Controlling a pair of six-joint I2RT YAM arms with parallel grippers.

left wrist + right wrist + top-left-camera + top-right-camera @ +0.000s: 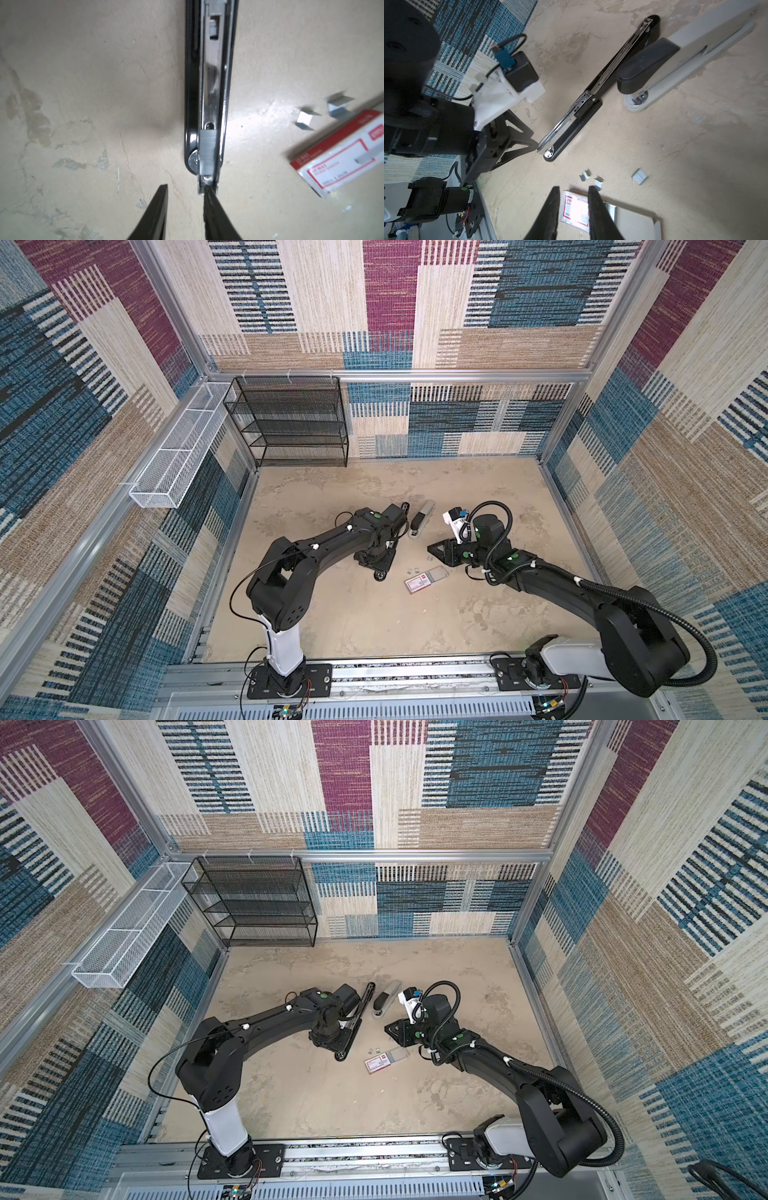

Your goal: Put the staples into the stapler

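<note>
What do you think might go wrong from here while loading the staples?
1. One finger of the open left gripper touches the black stapler's rail tip; a push may slide it or unseat the staple strip inside.
2. The loose staple pieces near the open right gripper look tiny and may slip.

I see the black stapler (pixel 365 998) lying opened flat mid-table, chrome magazine up, with a short silvery strip of staples (pixel 207 149) seated at its near end. Just right of that end lie three loose staple clumps (pixel 639 176). Nearer is the flat red-and-white box (pixel 417 584), its grey tray (pixel 438 573) slid partly out to the right.
</note>
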